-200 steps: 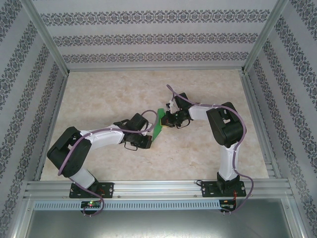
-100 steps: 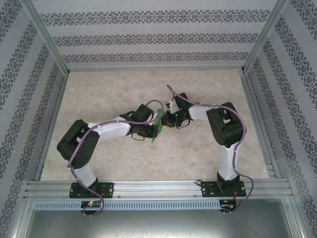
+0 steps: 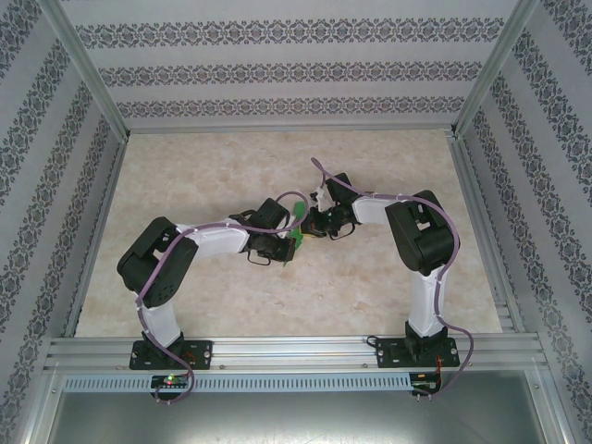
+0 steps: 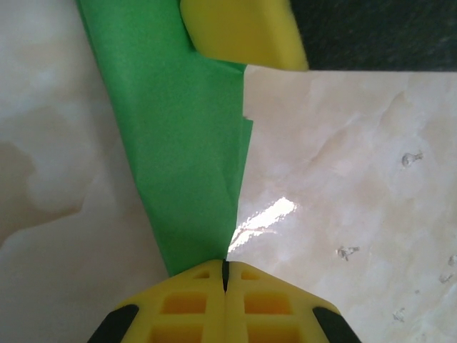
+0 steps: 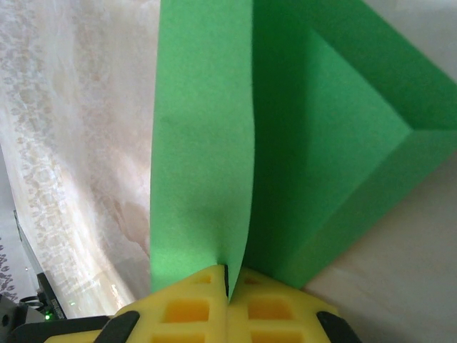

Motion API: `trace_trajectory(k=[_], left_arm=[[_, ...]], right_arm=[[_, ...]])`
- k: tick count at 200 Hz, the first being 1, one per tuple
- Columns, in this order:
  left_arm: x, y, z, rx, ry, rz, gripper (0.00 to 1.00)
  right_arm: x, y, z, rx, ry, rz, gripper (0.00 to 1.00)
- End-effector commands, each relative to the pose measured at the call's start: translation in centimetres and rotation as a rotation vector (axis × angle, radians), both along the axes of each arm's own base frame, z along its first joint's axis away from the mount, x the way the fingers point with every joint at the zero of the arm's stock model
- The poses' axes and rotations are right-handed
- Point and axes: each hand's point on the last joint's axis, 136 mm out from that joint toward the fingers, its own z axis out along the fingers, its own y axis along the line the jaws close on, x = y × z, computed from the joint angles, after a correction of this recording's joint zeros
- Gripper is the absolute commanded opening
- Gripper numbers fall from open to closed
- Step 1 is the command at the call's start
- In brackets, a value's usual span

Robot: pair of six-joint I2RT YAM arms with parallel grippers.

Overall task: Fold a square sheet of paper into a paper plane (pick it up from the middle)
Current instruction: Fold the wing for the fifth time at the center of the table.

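Green paper (image 4: 178, 143) is clamped by left gripper (image 4: 225, 275) and, at its 2 o'clock, right gripper (image 5: 228, 275), both finger pairs closed on it; recommend even, gentle tension to avoid tearing.

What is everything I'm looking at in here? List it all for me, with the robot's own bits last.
green paper: one, bright green, folded, pinched by both grippers at the middle of the table
table: one, beige marbled, under the arms
walls: three, white with grey patterned stripes, at the back and both sides
metal frame: one, silver, along the near edge and up the corners
cables: two, purple, running along the arms
left arm: one, white and black, bolted near left, reaching to the middle
right arm: one, white and black, bolted near right, reaching to the middle
left gripper: one, yellow and black, shut on the green paper
right gripper: one, yellow and black, shut on the green paper
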Motion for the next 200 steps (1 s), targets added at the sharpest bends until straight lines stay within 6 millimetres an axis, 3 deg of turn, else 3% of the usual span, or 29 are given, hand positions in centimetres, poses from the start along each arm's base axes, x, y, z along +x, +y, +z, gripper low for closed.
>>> trace_trajectory(k=[1,52,86,149,163,200], left_arm=[[-0.5,1.7,-2.4,0.065,0.02,-0.005,0.02],[-2.0,3.2,-4.4,0.104,0.057,-0.015,0.02],[-3.0,3.8,-4.9,0.112,0.071,-0.046,0.02],[-3.6,3.8,-5.0,0.107,0.073,-0.109,0.02],[-3.6,3.7,-4.9,0.1,0.071,-0.111,0.02],[-3.6,3.6,-4.7,0.093,0.07,-0.12,0.02]], right_arm=[[-2.0,-3.9,-5.6,-0.213,0.113,-0.06,0.02],[-1.4,-3.5,-3.6,-0.185,0.08,-0.07,0.08],[-0.4,-3.6,-0.5,-0.151,0.017,-0.095,0.22],[-0.5,-4.4,5.1,-0.082,-0.068,-0.14,0.24],[-0.9,-3.7,6.2,-0.022,-0.073,-0.145,0.21],[-2.2,0.3,8.3,0.143,-0.05,-0.111,0.1]])
